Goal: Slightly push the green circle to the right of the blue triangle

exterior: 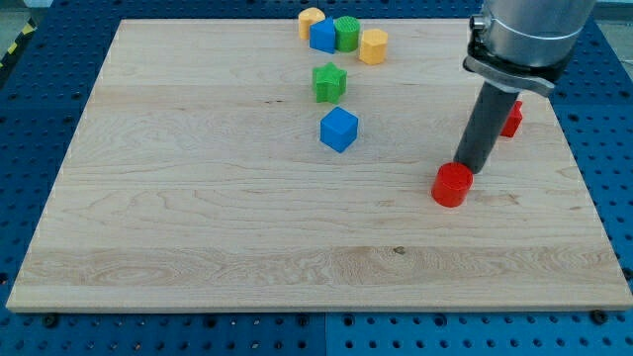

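Observation:
The green circle (347, 33) stands near the view's top edge, touching the right side of the blue triangle (322, 38). A yellow block (311, 20) touches the triangle's upper left. A yellow hexagon (373, 45) sits just right of the green circle. My tip (474, 172) is far off at the view's right, touching the upper right side of a red cylinder (452, 185), well below and to the right of the green circle.
A green star-like block (329, 82) and a blue cube (338, 130) lie below the top cluster. Another red block (512, 119) is partly hidden behind the rod. The wooden board (198, 198) rests on a blue perforated table.

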{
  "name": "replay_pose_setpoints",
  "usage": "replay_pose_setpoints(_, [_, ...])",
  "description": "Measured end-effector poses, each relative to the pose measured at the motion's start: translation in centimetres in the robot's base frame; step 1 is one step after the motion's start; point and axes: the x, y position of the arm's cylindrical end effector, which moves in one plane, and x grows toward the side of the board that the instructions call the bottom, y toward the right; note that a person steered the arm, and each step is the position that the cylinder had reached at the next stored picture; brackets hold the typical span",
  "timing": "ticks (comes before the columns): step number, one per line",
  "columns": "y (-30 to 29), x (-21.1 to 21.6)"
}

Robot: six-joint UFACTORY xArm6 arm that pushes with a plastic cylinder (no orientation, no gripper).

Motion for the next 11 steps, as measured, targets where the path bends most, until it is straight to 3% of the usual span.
replay_pose_setpoints(2, [1.9, -3.0])
replay_pose_setpoints(4, [-1.6, -7.4])
replay_pose_setpoints(8, [-0.3, -20.6])
replay_pose_setpoints(11, [-13.0, -26.6])
